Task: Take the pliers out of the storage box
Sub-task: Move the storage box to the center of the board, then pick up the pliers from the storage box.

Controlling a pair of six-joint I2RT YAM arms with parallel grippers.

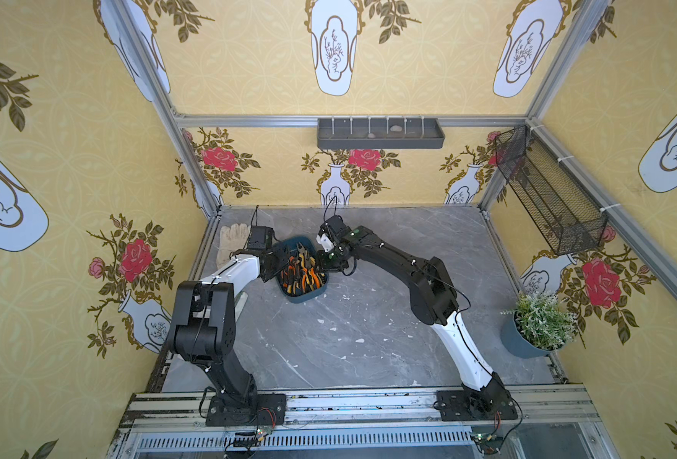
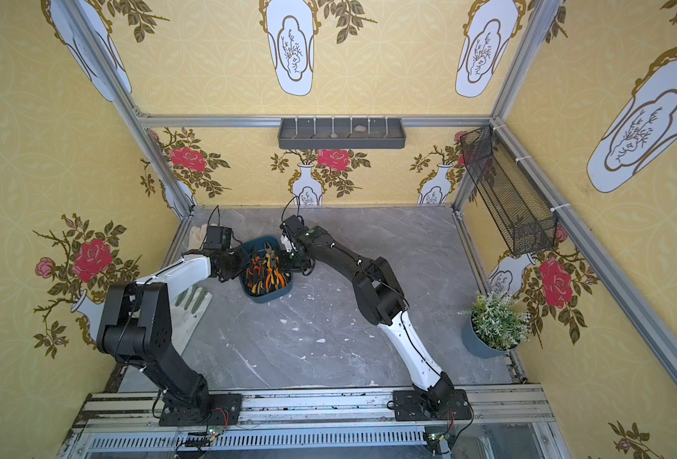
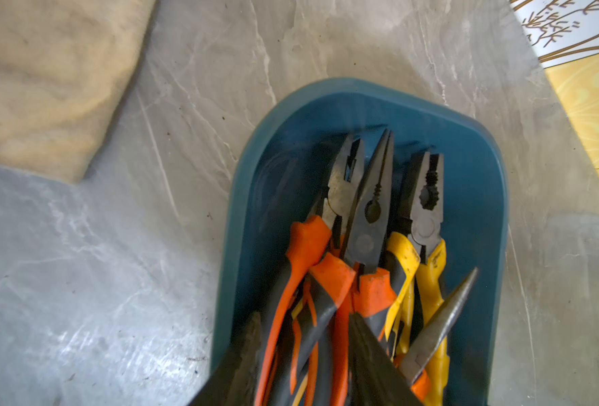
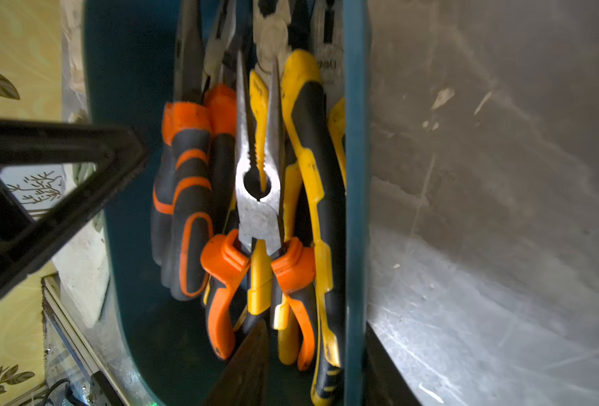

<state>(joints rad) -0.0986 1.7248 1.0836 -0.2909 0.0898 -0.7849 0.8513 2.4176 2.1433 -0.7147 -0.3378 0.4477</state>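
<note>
First, locate the storage box (image 1: 303,298) on the table (image 1: 368,337), left of centre and nearer the back wall (image 1: 408,175) than the base rail (image 1: 368,401), with the pliers (image 1: 303,274) piled inside. Read the long axis of the pile as parallel to the box's long walls: heads toward the back wall, handles toward the rail. Find the left gripper (image 3: 303,316) over the handles, fingers (image 3: 247,351) part open and set either side of a bundle of orange handles, heads pointing directly away. Cannot tell whether clamped or merely straddling. Find the right gripper (image 4: 317,334) at the box's right long wall, also part open, one finger down among the handles, one outside the wall; no firm hold on wall or tool confirmable. Treat the left arm as the better placed for extraction, the right as a probable brace for the box. Expect to need a pull upward and back along the handle axis, clear of the rim. Watch for interlocked handles, for the long-nose pair (image 4: 257,197) resting on top over yellow handles, and for the right inner finger inside the pile. Disregard the cream glove (image 3: 45,88), near the box but apart, and the potted plant (image 1: 535,326), well apart at the right edge.
</note>
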